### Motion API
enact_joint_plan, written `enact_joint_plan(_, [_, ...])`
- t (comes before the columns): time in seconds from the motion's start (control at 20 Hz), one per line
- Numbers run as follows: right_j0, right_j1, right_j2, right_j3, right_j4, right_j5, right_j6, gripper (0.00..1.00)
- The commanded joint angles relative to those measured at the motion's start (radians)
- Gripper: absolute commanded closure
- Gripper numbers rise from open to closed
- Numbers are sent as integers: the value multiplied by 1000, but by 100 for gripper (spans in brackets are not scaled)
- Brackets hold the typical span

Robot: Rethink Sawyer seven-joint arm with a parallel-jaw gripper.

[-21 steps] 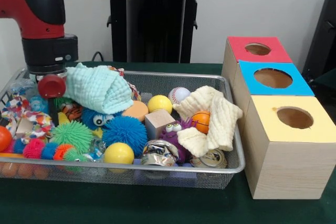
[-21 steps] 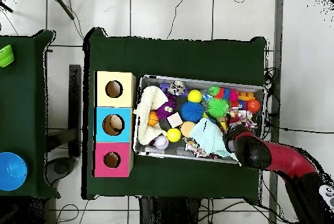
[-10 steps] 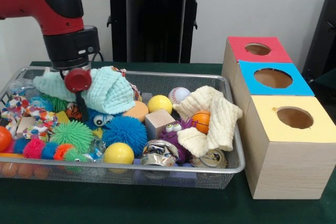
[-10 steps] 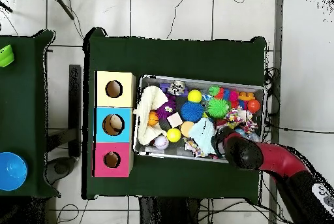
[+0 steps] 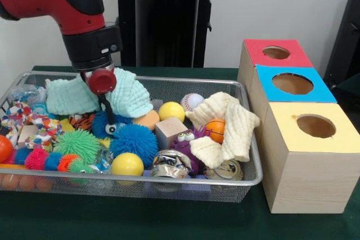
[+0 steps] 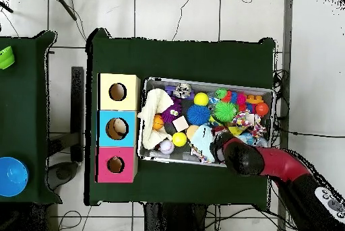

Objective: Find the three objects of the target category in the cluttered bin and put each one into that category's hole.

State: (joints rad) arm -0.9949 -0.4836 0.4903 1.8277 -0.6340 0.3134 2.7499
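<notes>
Red-and-black claw [image 5: 107, 111] sits w/ pale mint waffle-weave cloth [image 5: 67, 95] draped either side; grip state prob. unclear (fingers hidden). Cloth's light, floppy, snag-prone: pinch a bunched fold.

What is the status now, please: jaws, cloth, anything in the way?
Gripper low in wire mesh bin, jaws state unclear. Mint green waffle cloth draped around the gripper. Fuzzy blue ball and orange tiger-striped toy close beside it.
</notes>
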Motion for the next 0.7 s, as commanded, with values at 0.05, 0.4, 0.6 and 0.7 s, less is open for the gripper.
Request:
enact_joint_plan(0.05, [116, 44, -107, -89, -126, 48, -108, 0])
enact_joint_plan(0.4, [252, 66, -282, -199, -214, 12, -11, 0])
enact_joint_plan(0.6, [292, 74, -339, -227, -228, -16, 9, 0])
enact_joint_plan(0.7, [310, 76, -366, -238, -227, -28, 21, 0])
